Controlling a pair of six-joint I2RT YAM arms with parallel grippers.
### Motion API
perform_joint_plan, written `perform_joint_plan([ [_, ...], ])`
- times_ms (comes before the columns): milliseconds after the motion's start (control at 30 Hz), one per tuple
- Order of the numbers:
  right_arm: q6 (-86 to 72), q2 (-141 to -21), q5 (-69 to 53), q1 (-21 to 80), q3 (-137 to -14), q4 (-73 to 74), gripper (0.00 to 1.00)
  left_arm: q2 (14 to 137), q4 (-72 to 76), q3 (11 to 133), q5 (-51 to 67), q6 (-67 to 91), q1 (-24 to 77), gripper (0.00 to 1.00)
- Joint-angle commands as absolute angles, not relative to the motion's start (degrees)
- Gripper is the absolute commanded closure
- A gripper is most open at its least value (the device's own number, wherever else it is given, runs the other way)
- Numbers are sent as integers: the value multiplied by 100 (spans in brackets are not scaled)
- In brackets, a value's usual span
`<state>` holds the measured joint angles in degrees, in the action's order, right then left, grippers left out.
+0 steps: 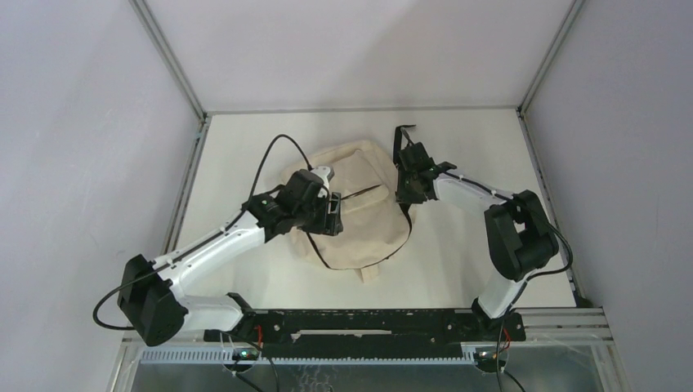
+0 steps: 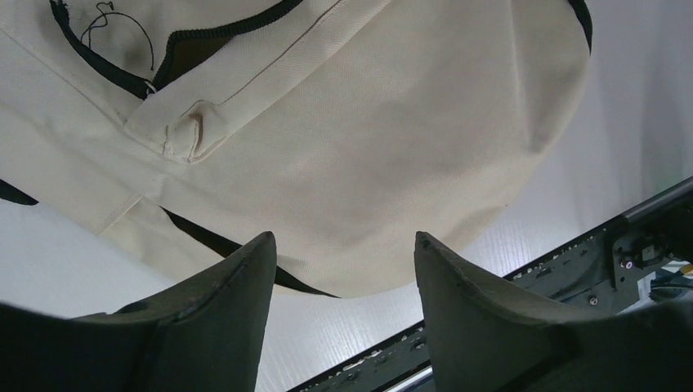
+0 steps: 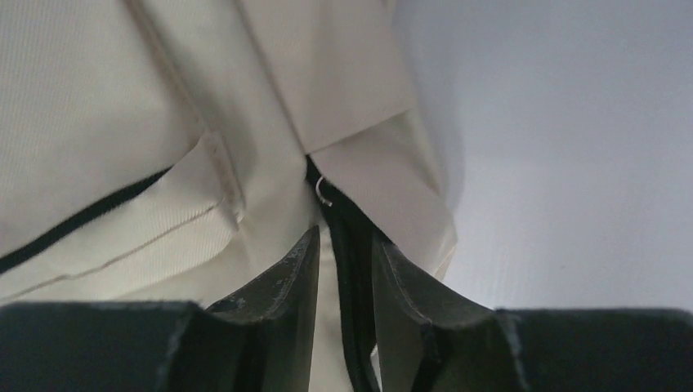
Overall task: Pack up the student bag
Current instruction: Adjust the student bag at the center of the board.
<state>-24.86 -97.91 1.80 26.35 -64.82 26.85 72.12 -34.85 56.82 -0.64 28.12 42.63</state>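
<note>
The student bag (image 1: 359,224), cream-beige with black zipper trim, lies flat in the middle of the white table. My left gripper (image 1: 333,216) is open and empty, held over the bag's left side. In the left wrist view the bag (image 2: 368,139) fills the top, with my left gripper (image 2: 343,245) spread above its rounded edge. My right gripper (image 1: 406,192) is at the bag's right edge. In the right wrist view it (image 3: 345,235) is slightly open over the bag's (image 3: 98,106) black zipper trim (image 3: 339,208) and cream fabric, near a small metal ring (image 3: 323,192).
A black strap (image 1: 400,137) sticks out from the bag's far right corner. The left arm's black cable (image 1: 274,151) loops over the bag's far left. A black rail (image 1: 359,322) runs along the near edge. White walls and metal posts enclose the table.
</note>
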Motion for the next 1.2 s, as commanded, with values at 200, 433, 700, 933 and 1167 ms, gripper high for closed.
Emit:
perform_joint_plan([
  [200, -2788, -10078, 1381, 2770, -6776, 2082, 68, 7568, -3298, 5772, 135, 2735, 4282, 39],
  [433, -2862, -10318, 942, 2658, -6811, 2049, 91, 7534, -3186, 5442, 16, 2858, 4281, 42],
  [700, -2750, -9266, 906, 2691, -6283, 2215, 100, 7558, -3090, 5531, -193, 2874, 3933, 49],
  [933, -2753, -8310, 890, 2867, -5565, 2567, 100, 8519, -3003, 6203, -44, 2849, 3270, 50],
  [1167, -3061, -7339, 832, 3221, -4774, 2867, 100, 9644, -3301, 7553, 42, 2732, 3243, 49],
])
